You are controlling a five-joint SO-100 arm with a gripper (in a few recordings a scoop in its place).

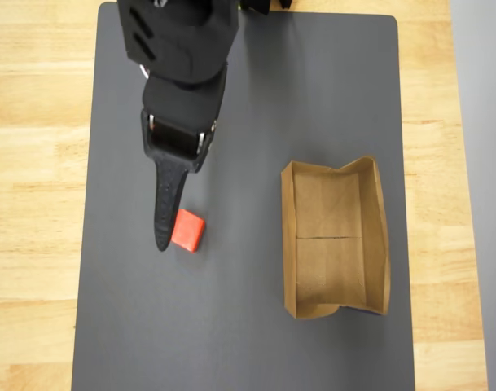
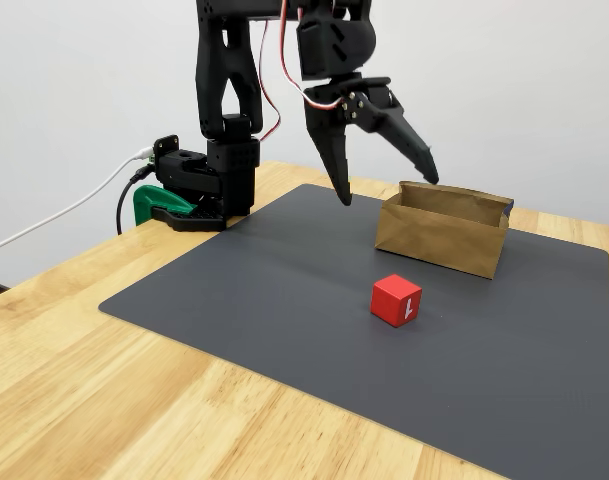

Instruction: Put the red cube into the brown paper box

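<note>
Red cube [image 1: 188,230] lay on the dark grey mat [image 1: 256,342] in the lower left-centre of the overhead view, tilted a little against the mat's edges. In the fixed view the same cube [image 2: 396,299] sat right of centre, near the middle of the mat [image 2: 284,320], with a white mark on its right-hand face.

From left to right in the fixed view, the arm's black base [image 2: 199,185] stood at the mat's far left corner, beside a green clamp [image 2: 156,203] on the wooden table [image 2: 104,400], with a white cable [image 2: 54,222] trailing off to the left. The arm [image 2: 229,70] rose from there, and the gripper [image 2: 389,192] hung in the air above the mat, its two fingers spread wide apart and holding nothing. One fingertip [image 2: 344,198] pointed down behind the cube, the other reached toward the box; the cube sat well below and in front of them, untouched.

In the overhead view the gripper [image 1: 162,240] came down from the upper left of the frame, and its long dark finger [image 1: 166,204] appeared just left of the cube.

Further right, the brown paper box [image 1: 289,244] stood upright and open on the mat in the right half of the overhead view, well apart from the cube, with a fold line across its bare floor. In the fixed view the box [image 2: 439,240] stood behind and to the right of the cube.
</note>
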